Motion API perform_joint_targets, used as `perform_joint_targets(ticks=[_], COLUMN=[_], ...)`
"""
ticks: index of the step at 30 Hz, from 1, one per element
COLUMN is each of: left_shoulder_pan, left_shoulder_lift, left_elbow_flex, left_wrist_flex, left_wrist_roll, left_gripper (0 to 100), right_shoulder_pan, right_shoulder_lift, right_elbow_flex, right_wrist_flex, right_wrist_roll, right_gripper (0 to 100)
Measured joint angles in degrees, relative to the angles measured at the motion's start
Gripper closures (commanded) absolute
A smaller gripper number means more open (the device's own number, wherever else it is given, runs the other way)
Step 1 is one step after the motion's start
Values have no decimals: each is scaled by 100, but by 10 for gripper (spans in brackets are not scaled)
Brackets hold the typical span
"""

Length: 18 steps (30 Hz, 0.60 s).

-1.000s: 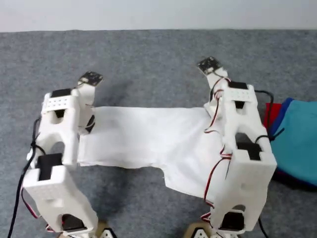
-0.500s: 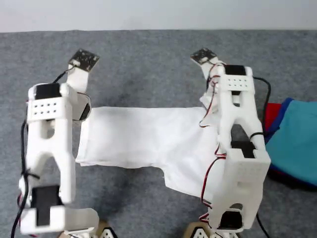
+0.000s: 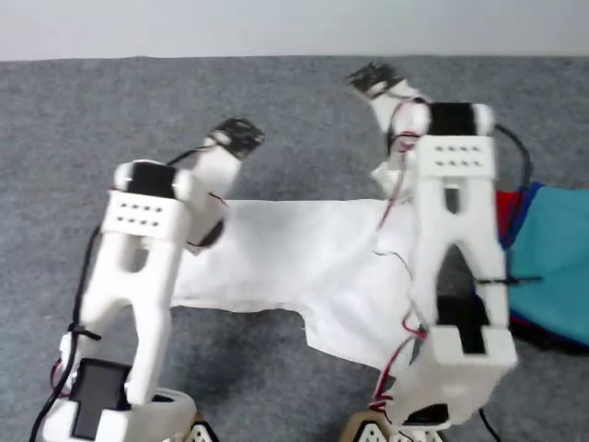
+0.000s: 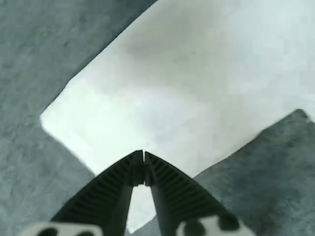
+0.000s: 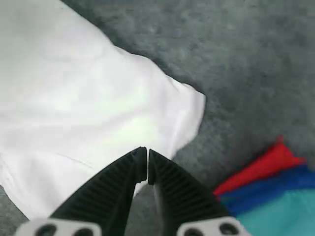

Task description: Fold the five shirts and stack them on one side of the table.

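A white shirt (image 3: 304, 258) lies spread on the grey table (image 3: 276, 101), with one flap reaching toward the front. My left gripper (image 4: 143, 158) hangs shut just above the shirt's left end (image 4: 187, 88), with nothing between its fingers. My right gripper (image 5: 147, 153) is shut too, with nothing in it, over the shirt's right edge (image 5: 74, 98). In the high view both arms stand over the shirt's two ends and hide them. A stack of folded shirts (image 3: 552, 267) rests at the right edge, teal on top of blue and red.
The stack (image 5: 268, 196) lies close beside the right arm. Bare grey table stretches behind the shirt and at the front left.
The left arm has swung right, from beside the shirt's left edge to over it. The right arm has risen and shifted a little to the right. The shirt lies as before.
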Motion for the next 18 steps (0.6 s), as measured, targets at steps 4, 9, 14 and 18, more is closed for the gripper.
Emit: perform_joint_targets(ticks=[4, 9, 14, 18], left_shoulder_pan=[888, 1996, 2971, 3701], left_shoulder_lift=[0, 0, 211, 466], left_elbow_flex=[0, 0, 0, 0], left_wrist_flex=[-9, -378, -475, -475], left_wrist_roll=[0, 0, -18, -18], left_gripper=[994, 991, 894, 839], right_shoulder_pan=[607, 1635, 2831, 3727], right_shoulder_lift=[-747, -1442, -1837, -1978], right_elbow_flex=[0, 0, 0, 0], right_wrist_flex=[202, 484, 527, 527], right_wrist_roll=[0, 0, 0, 0], right_gripper=[988, 988, 987, 985])
